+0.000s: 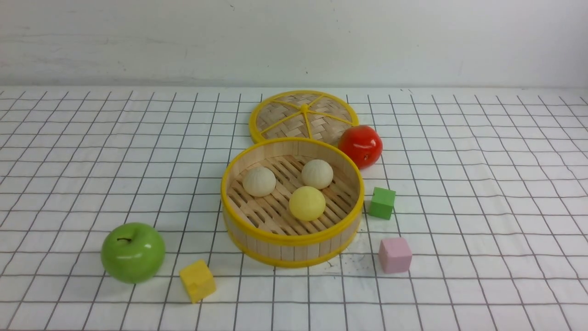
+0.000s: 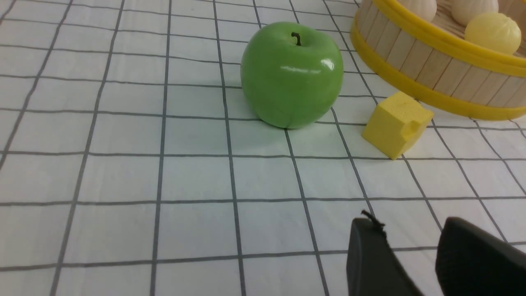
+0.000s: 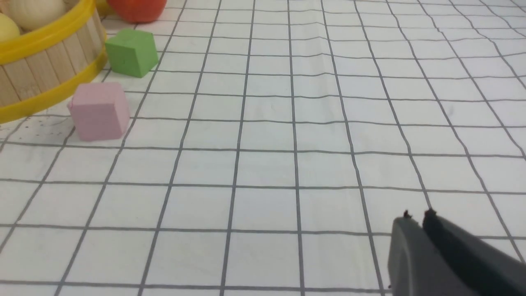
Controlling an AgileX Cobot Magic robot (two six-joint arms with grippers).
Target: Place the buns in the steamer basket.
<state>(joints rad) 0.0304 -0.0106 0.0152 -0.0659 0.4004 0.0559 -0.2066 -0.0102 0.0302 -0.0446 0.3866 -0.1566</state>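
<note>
The steamer basket (image 1: 239,216) stands mid-table. Inside it lie three buns: a cream one on the left (image 1: 259,181), a cream one behind (image 1: 317,174) and a pale yellow one in front (image 1: 307,202). The basket wall also shows in the left wrist view (image 2: 411,53) with the yellow bun (image 2: 493,32), and in the right wrist view (image 3: 37,70). My left gripper (image 2: 411,226) is open and empty, low over the cloth, well short of the basket. My right gripper (image 3: 417,216) is shut and empty, far from the basket. Neither arm shows in the front view.
The woven lid (image 1: 303,115) lies behind the basket. A red apple (image 1: 360,145) sits at its back right. A green apple (image 1: 132,252) and yellow cube (image 1: 197,280) lie front left; a green cube (image 1: 381,202) and pink cube (image 1: 394,254) lie right.
</note>
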